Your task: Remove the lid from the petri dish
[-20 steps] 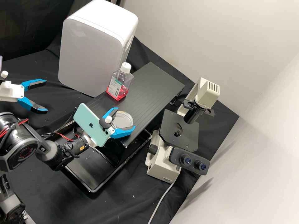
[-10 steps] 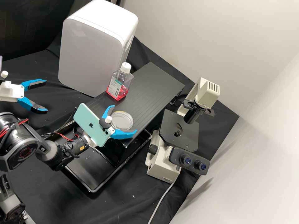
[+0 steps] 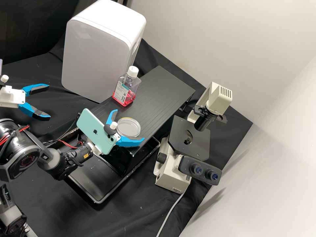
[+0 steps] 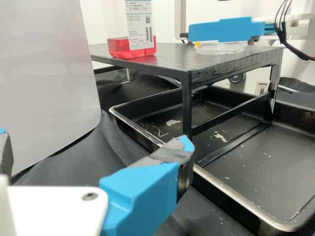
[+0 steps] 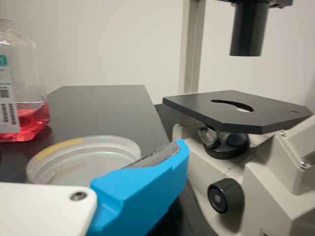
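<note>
The right hand [image 3: 128, 125], fingers [image 3: 130, 141] spread, straddles the petri dish [image 3: 129, 129], its lid [image 5: 83, 153] seemingly still on, at one end of the black rack [image 3: 158, 89] top. Grasping appears the current step; next the fingers must pinch the lid's rim alone, then lift.

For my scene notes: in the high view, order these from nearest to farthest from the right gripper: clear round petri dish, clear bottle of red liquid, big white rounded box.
1. Clear round petri dish, between the open fingers of the right gripper.
2. Clear bottle of red liquid, farther back on the black shelf.
3. Big white rounded box, behind the bottle.
</note>
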Robot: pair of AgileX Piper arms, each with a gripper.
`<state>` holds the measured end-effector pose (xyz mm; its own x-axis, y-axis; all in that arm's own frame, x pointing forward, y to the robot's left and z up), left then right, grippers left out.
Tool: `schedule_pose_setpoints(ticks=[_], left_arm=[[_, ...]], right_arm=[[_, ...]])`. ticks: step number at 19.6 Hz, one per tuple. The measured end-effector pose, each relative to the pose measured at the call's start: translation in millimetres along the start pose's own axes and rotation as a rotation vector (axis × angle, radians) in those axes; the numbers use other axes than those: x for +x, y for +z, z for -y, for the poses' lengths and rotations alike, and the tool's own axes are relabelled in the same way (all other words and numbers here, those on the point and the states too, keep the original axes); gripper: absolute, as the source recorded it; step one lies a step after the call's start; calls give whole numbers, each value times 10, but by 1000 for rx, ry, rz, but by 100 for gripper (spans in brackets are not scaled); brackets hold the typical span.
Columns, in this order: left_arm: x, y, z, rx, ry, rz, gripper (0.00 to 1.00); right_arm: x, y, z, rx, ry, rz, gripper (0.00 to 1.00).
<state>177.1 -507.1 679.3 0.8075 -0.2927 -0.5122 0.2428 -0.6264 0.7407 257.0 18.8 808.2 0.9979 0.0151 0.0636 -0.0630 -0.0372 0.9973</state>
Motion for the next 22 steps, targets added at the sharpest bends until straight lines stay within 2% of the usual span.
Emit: schedule_pose_setpoints(ticks=[2,7,22], left_arm=[[0,0,0,0,0,0,100],[0,4,1,0,0,2,100],[-1,20,7,0,-2,5,100]], right_arm=[[19,-9,35,-17,-12,-4,100],[37,-1,60,-17,-21,-2,100],[40,52,4,-16,3,21,100]])
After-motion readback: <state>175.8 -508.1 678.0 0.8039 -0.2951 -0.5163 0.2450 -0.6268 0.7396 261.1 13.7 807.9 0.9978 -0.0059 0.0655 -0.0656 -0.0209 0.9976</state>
